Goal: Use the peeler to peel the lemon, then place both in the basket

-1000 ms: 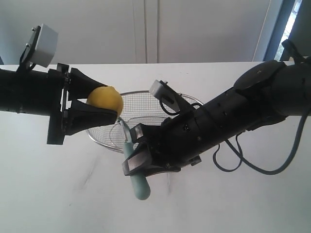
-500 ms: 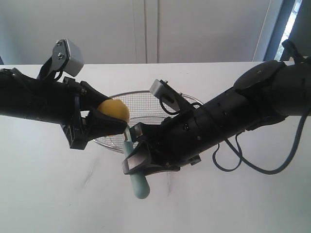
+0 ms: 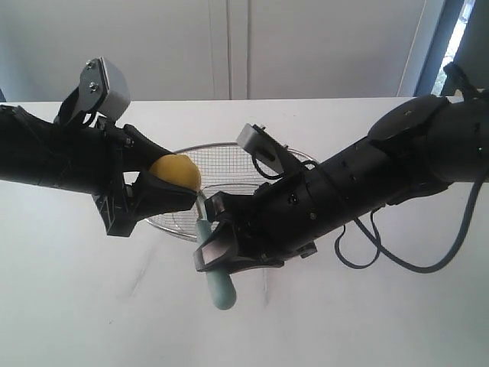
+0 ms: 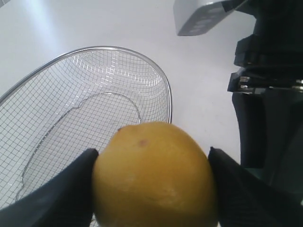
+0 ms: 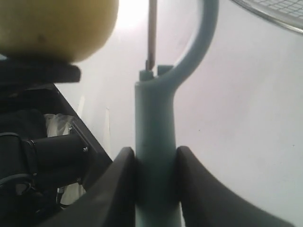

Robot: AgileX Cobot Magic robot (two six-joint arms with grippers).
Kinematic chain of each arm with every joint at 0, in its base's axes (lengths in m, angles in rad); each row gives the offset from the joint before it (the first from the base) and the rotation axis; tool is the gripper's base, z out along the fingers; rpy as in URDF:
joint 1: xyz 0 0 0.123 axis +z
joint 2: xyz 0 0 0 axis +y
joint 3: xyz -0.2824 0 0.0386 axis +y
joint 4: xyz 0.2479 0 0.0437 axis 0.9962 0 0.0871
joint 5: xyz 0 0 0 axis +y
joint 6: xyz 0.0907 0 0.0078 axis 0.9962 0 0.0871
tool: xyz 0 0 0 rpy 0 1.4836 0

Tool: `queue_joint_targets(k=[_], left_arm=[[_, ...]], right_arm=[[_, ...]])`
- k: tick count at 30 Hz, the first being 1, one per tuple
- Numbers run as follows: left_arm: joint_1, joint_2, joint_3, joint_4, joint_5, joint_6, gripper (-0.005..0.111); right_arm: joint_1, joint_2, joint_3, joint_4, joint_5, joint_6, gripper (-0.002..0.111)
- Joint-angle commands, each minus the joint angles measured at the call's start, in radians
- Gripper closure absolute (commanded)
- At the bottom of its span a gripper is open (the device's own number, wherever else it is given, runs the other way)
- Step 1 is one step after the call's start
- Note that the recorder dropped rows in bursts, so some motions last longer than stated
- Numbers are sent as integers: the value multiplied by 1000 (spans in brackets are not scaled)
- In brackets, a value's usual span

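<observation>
My left gripper (image 3: pixel 173 186) is shut on the yellow lemon (image 3: pixel 176 171), held in the air above the near rim of the wire-mesh basket (image 3: pixel 229 145). From the left wrist the lemon (image 4: pixel 154 175) fills the gap between the black fingers (image 4: pixel 61 189), with the basket (image 4: pixel 118 48) below it. My right gripper (image 3: pixel 220 254) is shut on the pale teal handle of the peeler (image 3: pixel 219 289), which stands upright with its head up beside the lemon. In the right wrist view the peeler (image 5: pixel 155 137) sits between both pads (image 5: pixel 118 179), and the lemon (image 5: pixel 57 28) is close by its blade.
The white table (image 3: pixel 367 321) stretches all round the basket. A grey cable (image 3: pixel 397 264) loops down from the right arm onto the table. A white wall stands behind the table's far edge.
The left arm has swung its wrist round and carried the lemon slightly right and down, close to the peeler's head. The right arm and peeler have barely shifted.
</observation>
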Motion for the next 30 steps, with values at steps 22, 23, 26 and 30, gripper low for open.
queue_joint_targets(k=[22, 23, 26, 30], left_arm=[[-7, -14, 2, -28, 20, 3, 107], [-7, -14, 2, -28, 20, 3, 107], [-7, -14, 2, -28, 20, 3, 107], [-7, -14, 2, -28, 20, 3, 107]], right_arm=[[-98, -220, -7, 1, 24, -24, 108], [-110, -240, -7, -1, 24, -24, 108], [-148, -294, -7, -8, 24, -24, 108], [-193, -348, -7, -51, 0, -17, 108]])
